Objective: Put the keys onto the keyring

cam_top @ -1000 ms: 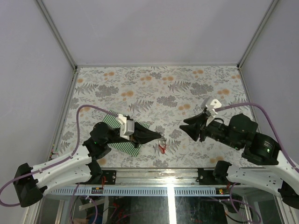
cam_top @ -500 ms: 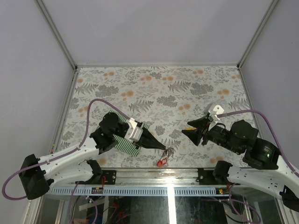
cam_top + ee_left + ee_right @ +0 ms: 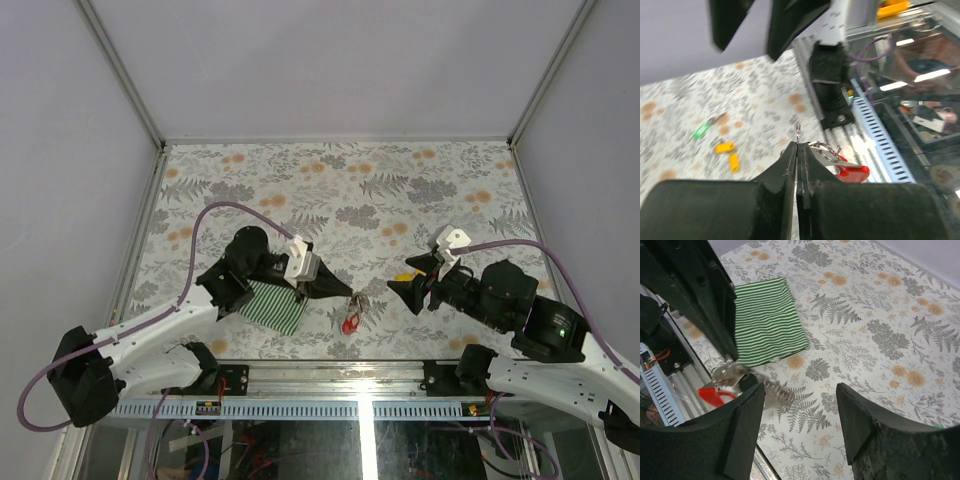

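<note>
Left wrist alone: keys [image 3: 725,147] on tabletop [image 3: 680,100], well beyond left tool [image 3: 798,150] clamped on keyring [image 3: 828,153] near front edge. Right wrist alone: cloth [image 3: 767,322] beyond right tool [image 3: 800,390], spread wide, gripping nothing.

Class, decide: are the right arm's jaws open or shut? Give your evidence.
Open. In the right wrist view the fingers stand apart, patterned table showing between them, nothing gripped.
</note>
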